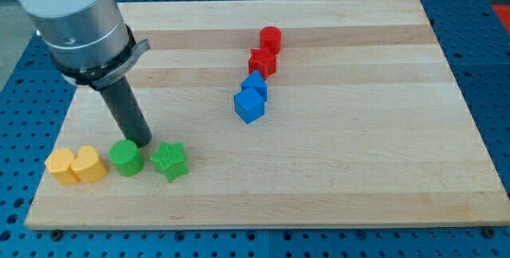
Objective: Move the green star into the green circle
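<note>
The green star (170,161) lies near the board's bottom left. The green circle (126,158) stands just to its left, a small gap between them. My tip (143,143) rests on the board just above that gap, close to the circle's upper right edge and to the upper left of the star. The rod rises from there toward the view's top left.
Two yellow blocks (61,165) (89,165) sit side by side left of the green circle. A red cylinder (270,39) and a red star-like block (262,61) stand above two blue blocks (255,85) (249,106) mid-board. The wooden board's bottom edge (263,224) is near.
</note>
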`<state>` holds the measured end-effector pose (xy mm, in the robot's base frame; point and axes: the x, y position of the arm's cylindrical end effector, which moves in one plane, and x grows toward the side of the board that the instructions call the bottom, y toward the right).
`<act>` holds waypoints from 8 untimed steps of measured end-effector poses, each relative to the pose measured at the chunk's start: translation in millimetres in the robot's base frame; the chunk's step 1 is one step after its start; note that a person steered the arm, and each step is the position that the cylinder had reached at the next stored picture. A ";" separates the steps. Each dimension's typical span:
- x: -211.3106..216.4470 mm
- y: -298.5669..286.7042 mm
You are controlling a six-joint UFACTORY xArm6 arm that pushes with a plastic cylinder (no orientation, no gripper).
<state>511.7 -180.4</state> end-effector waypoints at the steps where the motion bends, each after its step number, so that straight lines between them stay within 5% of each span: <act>1: 5.6 -0.3; 3: -51.3 18.3; 5: -8.6 151.4; 8: 28.2 114.1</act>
<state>539.8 -66.3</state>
